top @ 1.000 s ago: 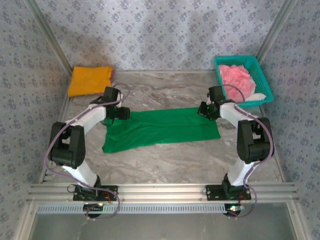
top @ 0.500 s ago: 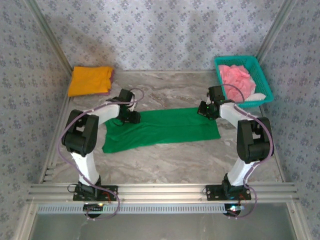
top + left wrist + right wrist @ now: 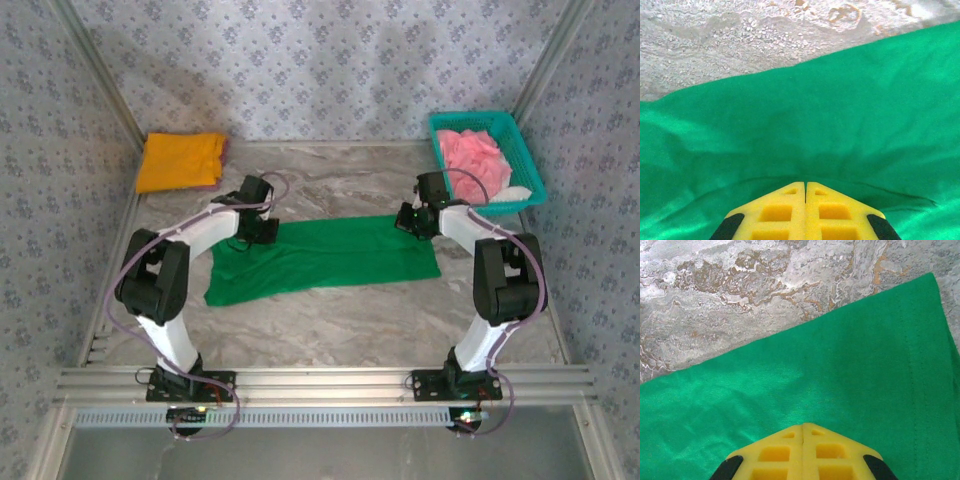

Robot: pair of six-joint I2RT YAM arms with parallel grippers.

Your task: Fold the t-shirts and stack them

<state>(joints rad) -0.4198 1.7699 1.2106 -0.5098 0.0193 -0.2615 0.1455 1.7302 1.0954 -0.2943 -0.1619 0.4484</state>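
In the last second the left gripper (image 3: 262,229) had slid a little way along the far edge of the green t-shirt (image 3: 330,258), toward the other arm, and its jaws, which had stood apart, had come fully together. In the left wrist view its yellow fingers (image 3: 777,212) met with no gap, and the cloth rose in a small ridge just in front of the tips, so I judged that it now pinched this edge. The right gripper (image 3: 408,222) had not moved; its jaws were also closed tight over the far corner of the same shirt, and it seemed to hold the cloth, though the pinch itself was hidden under the fingers. The shirt lay as a long band on the table (image 3: 330,330), directly below and between the two grippers, and its shape had not changed. This probably meant that both far points were secured and the next fold, pulling the far edge toward the near one, could begin. Beyond the left gripper and off to its outer side lay the orange-yellow t-shirt (image 3: 180,160), already folded, well apart from the work. Beyond the right gripper, to its outer side, stood the teal basket (image 3: 530,155) with the pink t-shirt (image 3: 470,152) crumpled inside, not yet folded. Nothing lay between the grippers and the near edge, so I saw no obstacle to the fold.
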